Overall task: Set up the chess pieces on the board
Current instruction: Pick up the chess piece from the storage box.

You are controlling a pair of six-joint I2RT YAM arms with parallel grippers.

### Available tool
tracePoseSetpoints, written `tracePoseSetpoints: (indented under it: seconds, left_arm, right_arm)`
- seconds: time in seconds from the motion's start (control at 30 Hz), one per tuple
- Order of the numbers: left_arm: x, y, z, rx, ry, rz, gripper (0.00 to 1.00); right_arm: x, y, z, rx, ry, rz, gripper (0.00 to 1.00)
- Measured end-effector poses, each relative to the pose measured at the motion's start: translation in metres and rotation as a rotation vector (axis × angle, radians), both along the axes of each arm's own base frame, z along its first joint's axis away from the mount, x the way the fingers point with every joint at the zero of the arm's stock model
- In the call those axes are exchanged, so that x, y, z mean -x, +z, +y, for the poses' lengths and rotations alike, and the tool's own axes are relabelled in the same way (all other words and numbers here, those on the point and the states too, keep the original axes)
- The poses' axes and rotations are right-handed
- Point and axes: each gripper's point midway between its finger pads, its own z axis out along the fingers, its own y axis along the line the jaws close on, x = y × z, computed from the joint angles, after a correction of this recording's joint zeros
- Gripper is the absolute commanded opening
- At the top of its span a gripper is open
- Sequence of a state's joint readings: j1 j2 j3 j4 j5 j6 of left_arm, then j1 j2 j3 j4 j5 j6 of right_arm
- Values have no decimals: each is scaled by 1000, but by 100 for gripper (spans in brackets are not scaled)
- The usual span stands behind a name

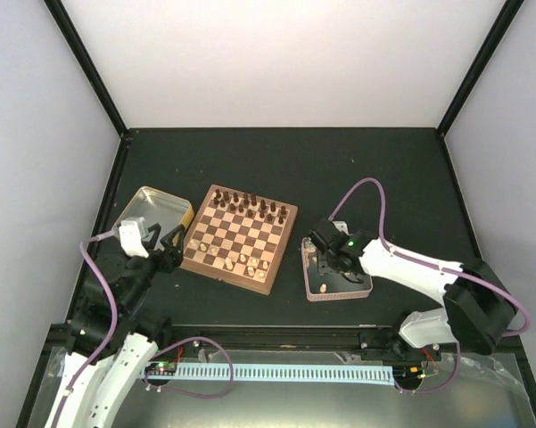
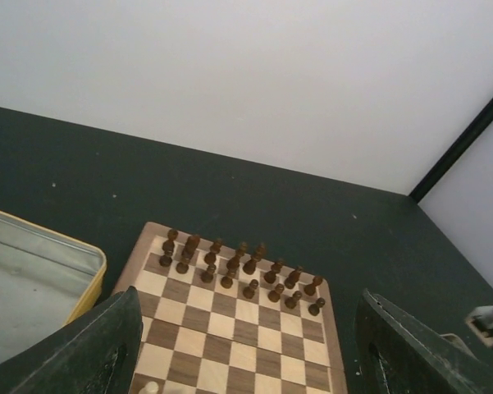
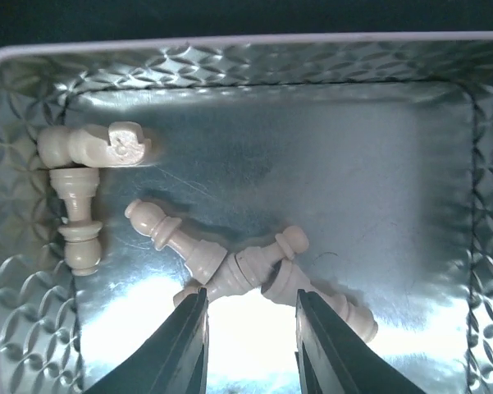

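Care is called for in the silver tray [image 3: 230, 45], set at 3 o'clock of the board [image 1: 239, 239], where the pale pieces [image 3: 262, 263] are heaped flat. The right gripper [image 3: 250, 308] is poised over them, jaws narrowly parted, nothing clamped. One piece is best singled out and pinched across its stem. The long piece [image 3: 176, 238] is laid from 4 to 10 o'clock, head at 10. The left gripper [image 1: 165, 250] is seen wide and empty at the board's 9 o'clock.

Bright, even lighting; white glare blooms on the tray [image 3: 253, 341].
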State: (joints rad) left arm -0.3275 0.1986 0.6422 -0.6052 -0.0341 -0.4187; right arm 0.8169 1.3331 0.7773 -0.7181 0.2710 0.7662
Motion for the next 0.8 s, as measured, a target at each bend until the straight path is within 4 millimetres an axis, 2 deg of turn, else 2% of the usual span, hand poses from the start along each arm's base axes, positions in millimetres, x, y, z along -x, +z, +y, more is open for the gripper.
tracePoseSetpoints:
  seconds: [0.13,0.47,0.8]
  left_arm:
    - [-4,1,-7,23,-28,9,72]
    - [-8,1,-14,52,-56,24,73]
    - [-8,1,-15,53,-58,25,73]
  right_arm:
    - [-3,-17,5,39,82,31,29]
    - [-13,-34,25,62,254,53,18]
    - [-11,-46,30,66,291,89,16]
